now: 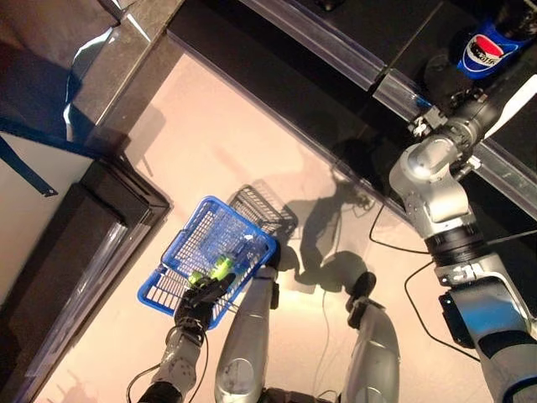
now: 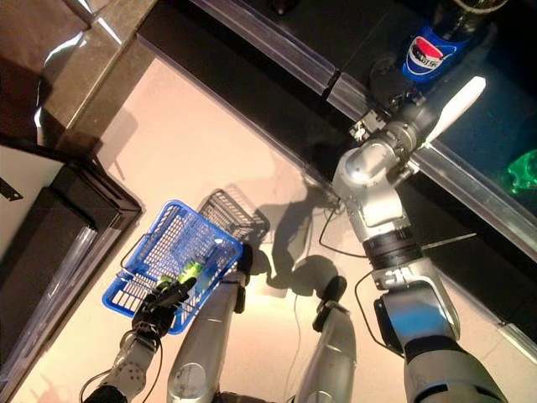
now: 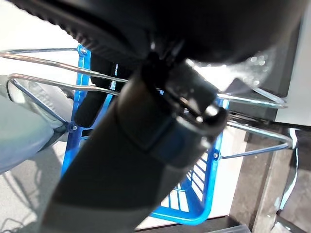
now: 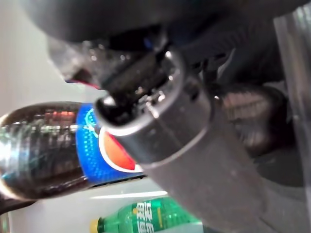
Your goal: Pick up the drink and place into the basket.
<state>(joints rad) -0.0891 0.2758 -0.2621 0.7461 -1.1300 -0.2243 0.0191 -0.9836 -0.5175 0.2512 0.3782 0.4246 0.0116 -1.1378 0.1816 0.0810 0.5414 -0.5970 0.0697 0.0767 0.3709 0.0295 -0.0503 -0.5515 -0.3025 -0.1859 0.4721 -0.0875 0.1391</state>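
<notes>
A dark cola bottle (image 1: 482, 50) with a blue label stands on the dark shelf at the upper right. My right hand (image 1: 491, 105) reaches onto the shelf just beside it, open, its white-covered thumb (image 2: 457, 105) straight and apart from the bottle. In the right wrist view the bottle (image 4: 48, 145) lies just past the thumb. My left hand (image 1: 197, 306) is shut on the wire handles (image 3: 48, 82) of the blue basket (image 1: 179, 239), which hangs low at the left above the floor. A green drink (image 1: 220, 269) lies inside it.
A metal rail (image 1: 336, 50) runs along the front edge of the shelf. A green bottle (image 4: 146, 218) lies further in on the shelf, also in the right eye view (image 2: 524, 172). A dark low cabinet (image 1: 84, 252) stands at the left of the basket.
</notes>
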